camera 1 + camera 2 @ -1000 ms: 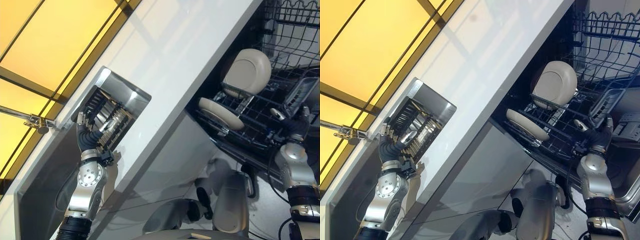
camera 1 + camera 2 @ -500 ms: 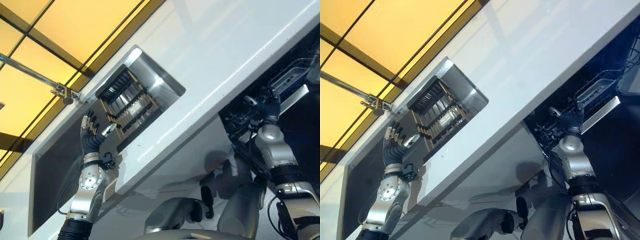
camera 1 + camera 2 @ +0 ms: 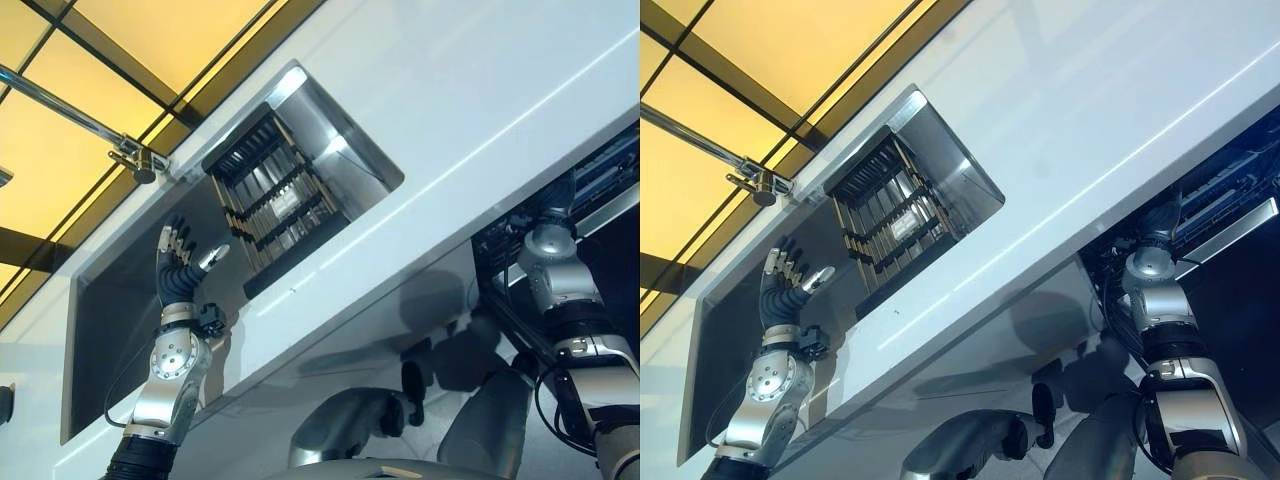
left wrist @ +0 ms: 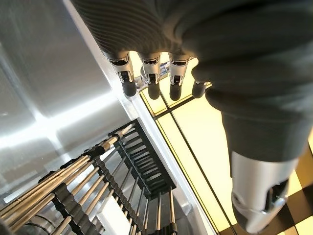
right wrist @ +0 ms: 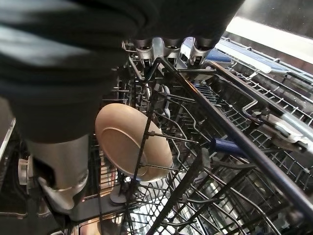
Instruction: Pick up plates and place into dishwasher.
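Fingers (image 3: 172, 243) of the left hand (image 3: 178, 272) are spread straight and hold nothing, raised in the steel sink (image 3: 120, 300) beside the slatted drying rack (image 3: 270, 195). The right hand (image 5: 58, 147) reaches into the dishwasher's dark wire rack (image 5: 234, 147); its fingers are spread and grip nothing. A round beige plate (image 5: 132, 149) stands tilted between the tines.

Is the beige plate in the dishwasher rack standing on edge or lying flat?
Standing on edge. In the right wrist view the beige plate sits tilted between the wires of the dishwasher rack, its face showing.
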You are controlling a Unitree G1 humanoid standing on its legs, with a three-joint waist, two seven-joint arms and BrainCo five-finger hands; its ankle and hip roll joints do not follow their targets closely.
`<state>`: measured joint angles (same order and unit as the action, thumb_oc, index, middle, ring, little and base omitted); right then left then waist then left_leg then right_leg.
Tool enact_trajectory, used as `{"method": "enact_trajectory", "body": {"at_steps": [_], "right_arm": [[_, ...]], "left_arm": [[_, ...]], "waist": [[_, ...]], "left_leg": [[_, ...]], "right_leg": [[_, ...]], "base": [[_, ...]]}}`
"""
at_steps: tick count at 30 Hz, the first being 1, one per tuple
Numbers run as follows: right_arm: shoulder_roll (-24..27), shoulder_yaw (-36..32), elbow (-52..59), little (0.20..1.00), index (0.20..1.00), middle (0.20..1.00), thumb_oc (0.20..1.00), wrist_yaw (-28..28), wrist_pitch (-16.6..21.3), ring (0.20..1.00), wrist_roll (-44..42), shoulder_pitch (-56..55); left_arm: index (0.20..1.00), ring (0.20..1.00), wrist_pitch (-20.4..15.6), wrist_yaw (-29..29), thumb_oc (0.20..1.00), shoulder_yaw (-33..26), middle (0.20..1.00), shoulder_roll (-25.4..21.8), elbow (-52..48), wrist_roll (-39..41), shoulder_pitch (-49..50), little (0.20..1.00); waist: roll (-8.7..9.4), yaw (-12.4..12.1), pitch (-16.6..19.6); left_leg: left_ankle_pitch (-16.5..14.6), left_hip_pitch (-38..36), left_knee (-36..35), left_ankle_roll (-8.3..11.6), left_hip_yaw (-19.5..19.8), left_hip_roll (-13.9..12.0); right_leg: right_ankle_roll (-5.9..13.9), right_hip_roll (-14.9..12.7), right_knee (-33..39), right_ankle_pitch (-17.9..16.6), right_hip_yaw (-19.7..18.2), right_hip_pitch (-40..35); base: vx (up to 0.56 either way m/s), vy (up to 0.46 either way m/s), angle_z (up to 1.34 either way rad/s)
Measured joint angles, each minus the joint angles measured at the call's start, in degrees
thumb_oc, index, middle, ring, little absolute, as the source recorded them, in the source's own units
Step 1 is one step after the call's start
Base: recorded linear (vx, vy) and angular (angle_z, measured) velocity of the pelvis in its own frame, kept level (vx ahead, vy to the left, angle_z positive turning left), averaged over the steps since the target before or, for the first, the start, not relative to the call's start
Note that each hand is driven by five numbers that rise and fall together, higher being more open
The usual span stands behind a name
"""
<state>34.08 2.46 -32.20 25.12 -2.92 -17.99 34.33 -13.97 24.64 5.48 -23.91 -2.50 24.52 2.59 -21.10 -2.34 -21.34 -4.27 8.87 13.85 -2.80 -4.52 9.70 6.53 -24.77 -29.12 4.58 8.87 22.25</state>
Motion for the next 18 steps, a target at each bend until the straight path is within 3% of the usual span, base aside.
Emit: {"method": "enact_trajectory", "body": {"at_steps": [7, 13, 15, 18], "right_arm": [[0.7, 0.8, 2.3, 1.0, 1.0, 1.0, 1.0, -1.8, 1.0, 1.0, -0.7, -0.5], [0.0, 1.5, 5.7, 1.0, 1.0, 1.0, 1.0, -3.5, 1.4, 1.0, -0.6, -3.6], [-0.1, 1.2, 6.3, 1.0, 1.0, 1.0, 1.0, -3.4, 1.4, 1.0, -0.6, -4.8], [-0.5, -1.4, 9.3, 1.0, 1.0, 1.0, 1.0, -1.9, 2.5, 1.0, -0.6, -9.2]], "left_arm": [[1.0, 1.0, -1.1, -0.1, 1.0, 0.0, 1.0, -0.1, 0.0, -0.1, -2.2, 1.0], [1.0, 1.0, -0.9, 0.3, 1.0, 0.0, 1.0, -0.4, 1.0, -0.3, -6.5, 1.0], [1.0, 1.0, -0.7, 0.4, 1.0, -0.1, 1.0, -1.1, 1.2, -0.6, -6.5, 1.0], [1.0, 1.0, 0.5, 0.6, 1.0, -0.9, 1.0, -1.7, 1.0, -1.3, -6.1, 1.0]], "waist": [[1.01, 0.6, -0.8], [3.86, 1.9, -3.0], [5.06, 2.6, -3.9], [5.75, 3.0, -4.4]], "left_leg": [[-0.1, 1.6, 0.6, 0.01, -1.8, -0.6], [-0.6, 0.6, -0.3, -0.65, -6.6, -2.5], [-1.2, -0.6, -0.1, -1.21, -9.1, -3.2], [-4.6, 0.6, 5.0, -1.34, -11.1, -5.2]], "right_leg": [[-0.07, 1.3, 1.1, -1.0, -0.9, 1.8], [-0.04, 5.2, 8.1, -6.4, -3.6, 0.6], [-0.16, 5.2, 9.0, -7.9, -2.6, -0.3], [-0.98, 5.8, 6.9, -8.6, -0.7, 0.3]], "base": [[-0.05, -0.058, -0.09], [0.0, -0.002, -0.47], [-0.06, -0.013, -0.47], [-0.11, -0.14, -0.39]]}}
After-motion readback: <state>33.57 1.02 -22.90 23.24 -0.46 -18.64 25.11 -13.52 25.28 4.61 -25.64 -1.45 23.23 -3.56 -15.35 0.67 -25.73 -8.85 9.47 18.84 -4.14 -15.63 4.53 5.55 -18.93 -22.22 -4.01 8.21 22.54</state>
